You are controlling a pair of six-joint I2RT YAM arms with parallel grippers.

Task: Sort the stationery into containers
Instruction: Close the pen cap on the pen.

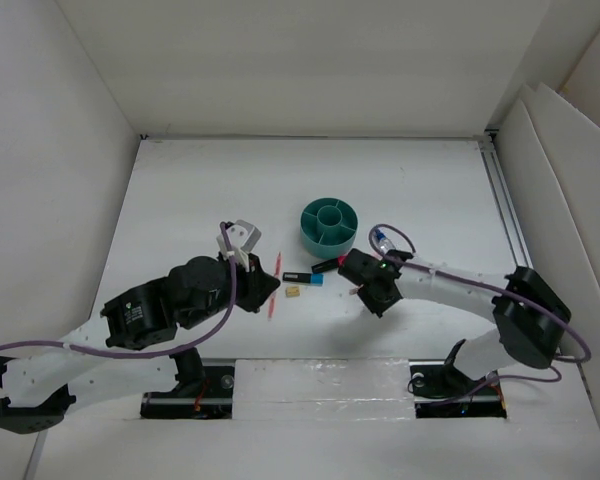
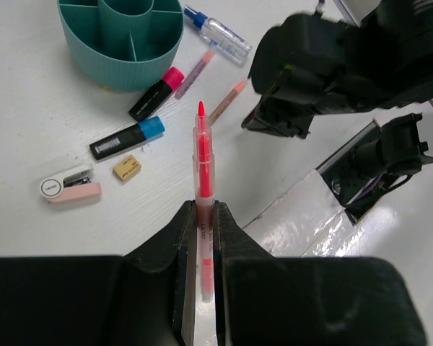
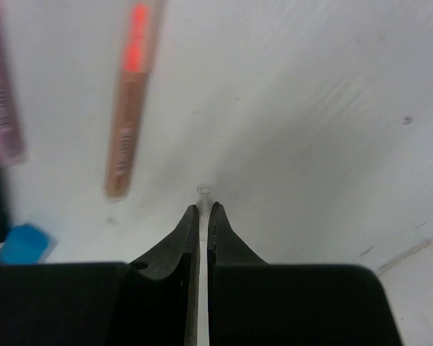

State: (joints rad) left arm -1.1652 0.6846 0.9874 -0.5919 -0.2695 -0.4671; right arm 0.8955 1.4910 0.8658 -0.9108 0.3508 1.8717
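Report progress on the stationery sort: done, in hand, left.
Done: nothing visible. The compartments of the teal organizer that show look empty.
In hand: the left gripper is shut on a red pen. The right gripper is shut, nothing clearly held.
Left, all lying outside it: pink-capped marker, blue-capped marker, tan block, pink eraser, clear bottle, purple pen, orange pen.

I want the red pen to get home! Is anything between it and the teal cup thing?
Nothing tall. The left gripper holds the red pen; only a blue-capped marker, a tan block and a pink-ended marker lie flat before the teal organizer.
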